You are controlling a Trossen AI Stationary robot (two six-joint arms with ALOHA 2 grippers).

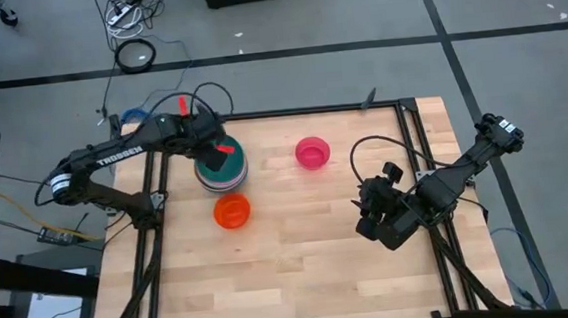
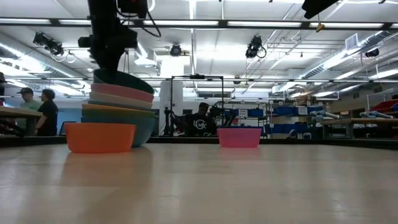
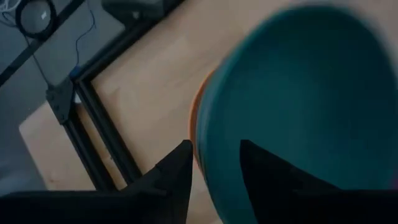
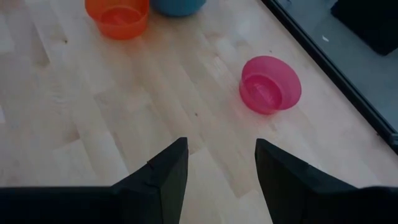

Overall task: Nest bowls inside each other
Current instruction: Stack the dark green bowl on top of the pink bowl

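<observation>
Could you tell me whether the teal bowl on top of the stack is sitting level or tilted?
Tilted. In the low view the round teal plastic bowl slopes across the stack of nested bowls, with the left pincer straddling its rim.

Lower half of the table (image 1: 302,278) is left clear — upper left is blocked by the bowl stack (image 1: 222,171), orange bowl (image 1: 233,213) and left arm (image 1: 123,155).

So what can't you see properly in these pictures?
- How many bowls are in the stack: in the low view the orange bowl covers its bottom, and in the high view the left end effector covers its top.
- Whether the left end effector grips the teal bowl: the left wrist view is blurred and cut off there.
- The pink bowl: its inside is hidden in the low view.
</observation>
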